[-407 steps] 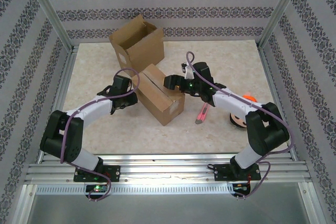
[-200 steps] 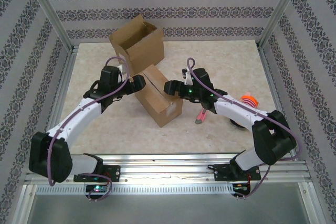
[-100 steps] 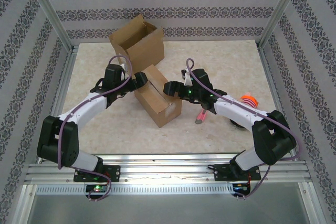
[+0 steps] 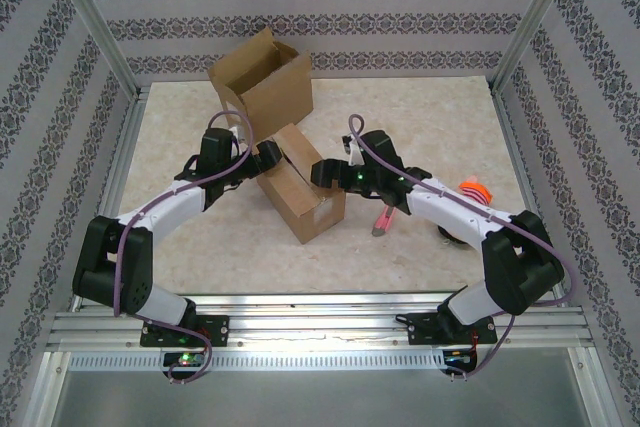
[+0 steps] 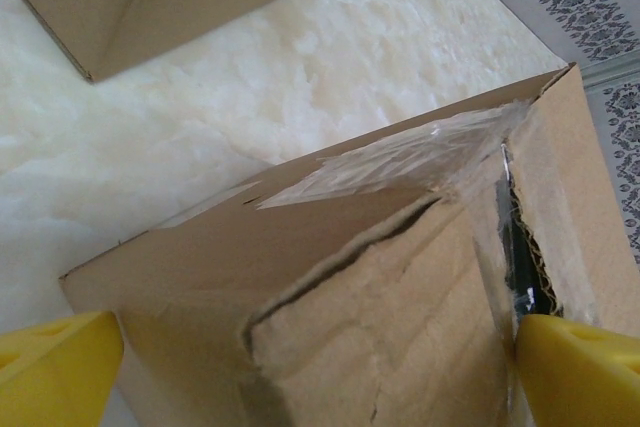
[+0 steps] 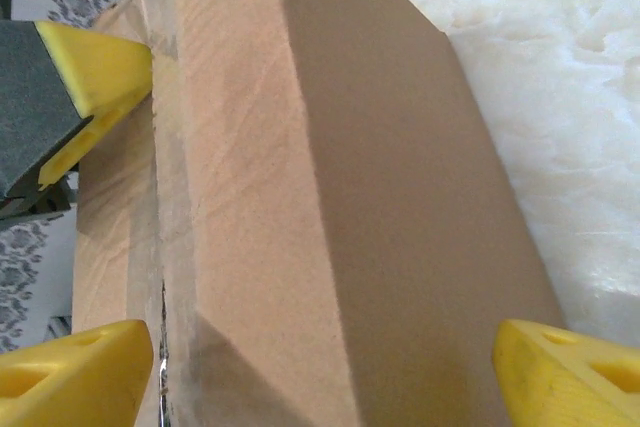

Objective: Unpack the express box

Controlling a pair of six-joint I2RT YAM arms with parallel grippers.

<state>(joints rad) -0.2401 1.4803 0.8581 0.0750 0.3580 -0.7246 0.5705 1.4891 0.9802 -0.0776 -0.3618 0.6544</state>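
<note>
Two cardboard boxes stand on the pale table (image 4: 420,117), and two arms reach in from the near edge. The express box (image 4: 300,187) lies closed at the middle of the table, set at a slant, with one gripper at each side of it. The second box, an open box (image 4: 262,82) with its flaps up, stands just behind it toward the back wall. The left gripper (image 4: 268,155) is at the far left end of the express box with its jaws spread wide. In the left wrist view its two yellow fingers (image 5: 55,362) sit at either side of that end, where the cardboard is torn and clear tape (image 5: 400,162) is lifting along the seam. The right gripper (image 4: 325,172) meets the box from the other side, jaws also spread wide. In the right wrist view its two yellow fingertips (image 6: 70,377) straddle only part of the width of the box; whether they press on the cardboard cannot be told. One of the left gripper's yellow fingers shows there too, touching the taped seam at the far end. One pink utility knife (image 4: 383,219) lies on the table just right of the express box, beneath the right forearm. One orange-topped object (image 4: 472,189) sits farther right, partly hidden by that arm.
</note>
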